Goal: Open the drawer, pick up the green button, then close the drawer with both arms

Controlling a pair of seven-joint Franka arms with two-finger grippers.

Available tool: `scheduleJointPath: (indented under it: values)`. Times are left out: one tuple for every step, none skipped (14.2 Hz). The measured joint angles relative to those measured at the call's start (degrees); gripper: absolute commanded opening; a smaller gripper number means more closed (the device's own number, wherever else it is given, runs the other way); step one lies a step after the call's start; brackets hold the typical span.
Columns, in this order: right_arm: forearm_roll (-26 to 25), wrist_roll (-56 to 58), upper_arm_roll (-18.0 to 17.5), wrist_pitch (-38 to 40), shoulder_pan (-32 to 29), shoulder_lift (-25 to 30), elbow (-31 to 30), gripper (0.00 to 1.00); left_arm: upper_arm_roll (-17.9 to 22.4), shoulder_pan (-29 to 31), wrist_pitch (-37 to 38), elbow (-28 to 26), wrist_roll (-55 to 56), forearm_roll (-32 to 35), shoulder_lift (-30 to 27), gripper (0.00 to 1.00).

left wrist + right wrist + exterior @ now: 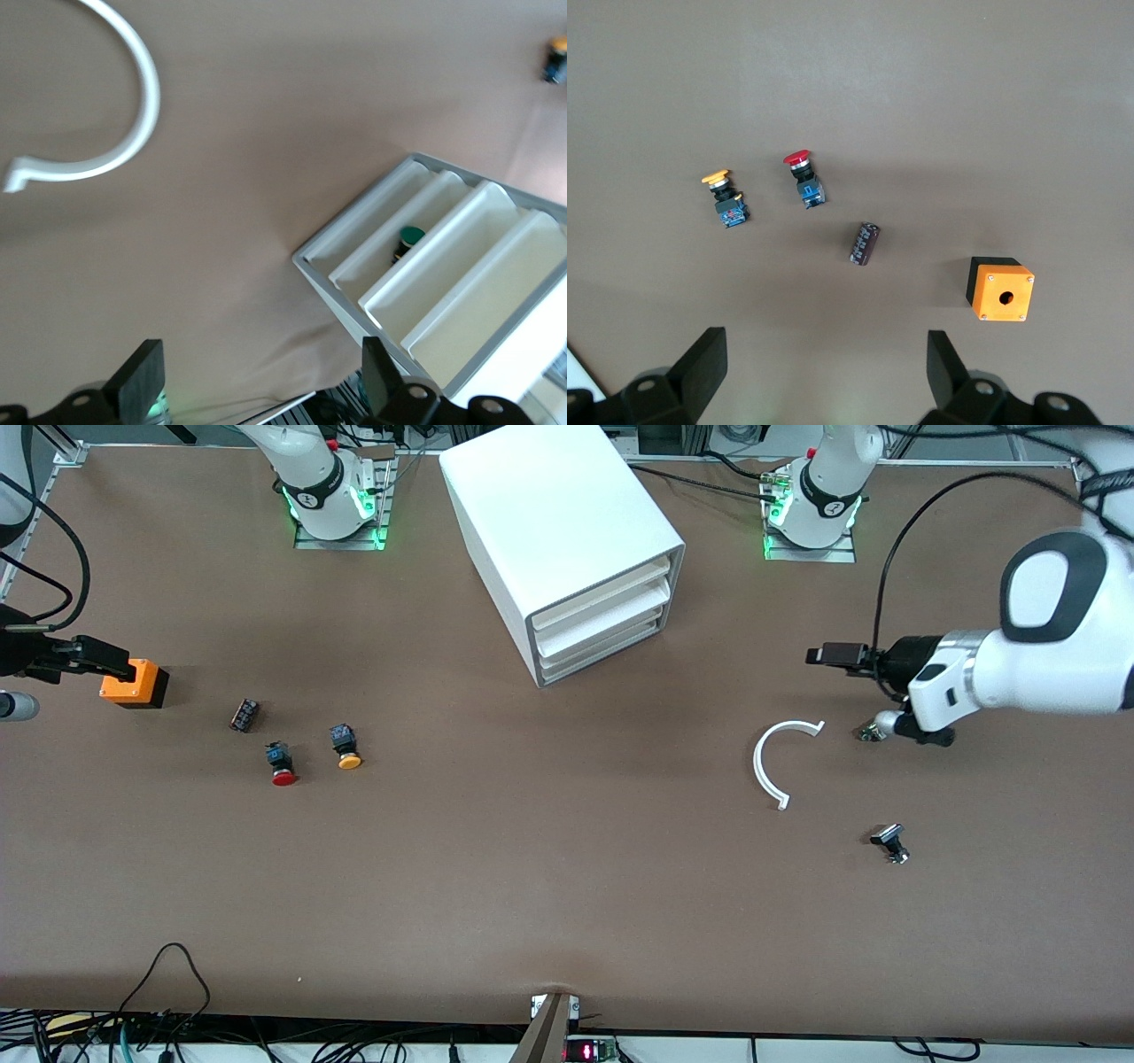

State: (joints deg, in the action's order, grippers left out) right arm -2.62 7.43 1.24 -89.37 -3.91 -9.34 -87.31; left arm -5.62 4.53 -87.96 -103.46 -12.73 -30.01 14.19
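Two grippers are wide open and hold nothing. Our left gripper (833,655) hangs over the table toward the left arm's end, near a white curved plastic strip (769,766); our right gripper (106,660) waits over an orange box (135,684) at the right arm's end.

We see the white three-drawer cabinet (567,540) between the two bases. The lowest white plastic drawer (602,657) looks shut in the front view. In the left wrist view a small green-capped button with a black body (407,242) lies in one of the trays, its long axis along the tray.

We judge that the left arm is nearer: the drawer fronts face its end, and the pull goes along the cabinet's long axis, toward that gripper.
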Motion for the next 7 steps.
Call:
scheduleJointPath:
  values:
    - [0.0,0.0,0.0,0.0,0.01,-0.03,0.0,1.0,-0.08,-0.06,0.0,-0.23,-2.48,-1.78,1.62,0.98]
    - [0.0,0.0,0.0,0.0,0.02,-0.08,0.0,1.0,-0.25,-0.17,0.01,-0.6,-5.19,-4.08,3.2,0.98]
    - [0.0,0.0,0.0,0.0,0.03,-0.12,0.0,1.0,-0.57,-0.46,-0.17,-1.19,-7.86,-6.64,4.6,0.98]
    - [0.0,0.0,0.0,0.0,0.07,-0.14,0.0,1.0,-1.13,-1.03,-1.3,-2.13,-10.21,-8.76,5.76,0.98]
    - [0.0,0.01,0.0,0.0,0.15,-0.17,0.0,1.0,-2.25,-1.64,-3.27,-3.13,-11.76,-9.93,6.52,0.97]
    - [0.0,0.02,-0.01,0.0,0.32,-0.18,0.0,1.0,-4.12,-2.08,-5.38,-3.99,-12.58,-10.61,7.12,0.97]
    - [0.0,0.02,-0.01,0.0,0.49,-0.22,0.0,1.0,-6.13,-2.51,-7.3,-4.58,-12.71,-11.02,7.57,0.97]
